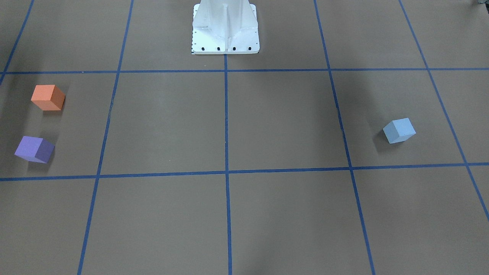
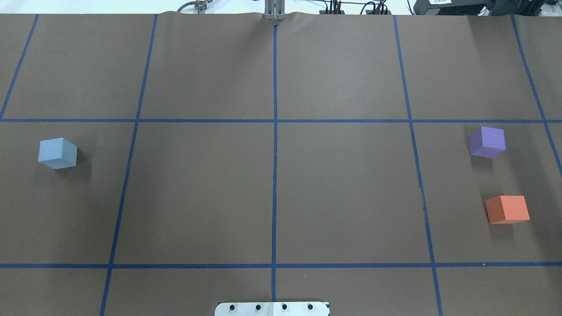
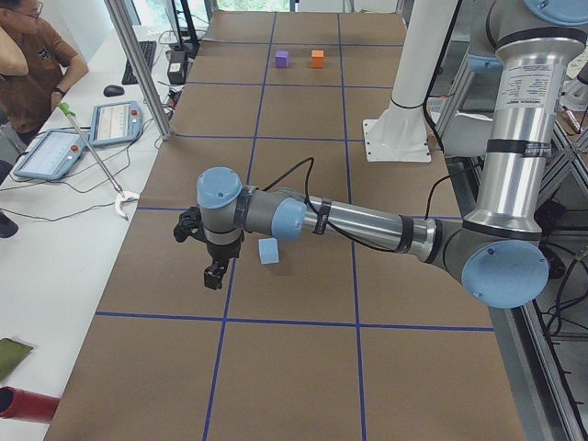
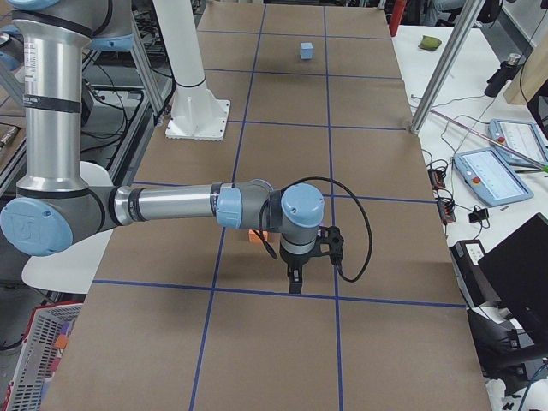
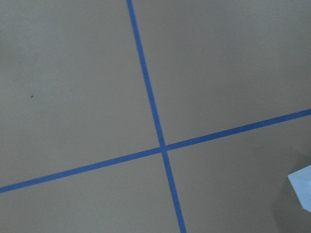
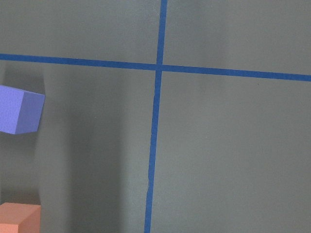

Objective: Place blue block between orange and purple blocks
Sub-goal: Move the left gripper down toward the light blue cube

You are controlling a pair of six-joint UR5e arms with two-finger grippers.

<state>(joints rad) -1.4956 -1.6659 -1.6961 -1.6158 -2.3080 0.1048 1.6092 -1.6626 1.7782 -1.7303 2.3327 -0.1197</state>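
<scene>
The light blue block [image 2: 57, 153] sits on the brown table on my left side; it also shows in the front view [image 1: 399, 130] and at the edge of the left wrist view [image 5: 302, 187]. The purple block [image 2: 487, 141] and the orange block [image 2: 507, 209] stand apart on my right side, with a gap between them. Both show in the right wrist view, purple [image 6: 19, 109] and orange [image 6: 18, 218]. My left gripper [image 3: 213, 276] hangs above the table beside the blue block [image 3: 268, 251]. My right gripper [image 4: 294, 281] hangs near the orange block [image 4: 255, 236]. I cannot tell whether either is open or shut.
The white robot base [image 1: 225, 28] stands at the table's near middle edge. Blue tape lines [image 2: 275, 131] divide the brown surface into squares. An operator [image 3: 28, 64] sits beside the table's far side with tablets [image 3: 115, 121] and a metal pole [image 3: 138, 69].
</scene>
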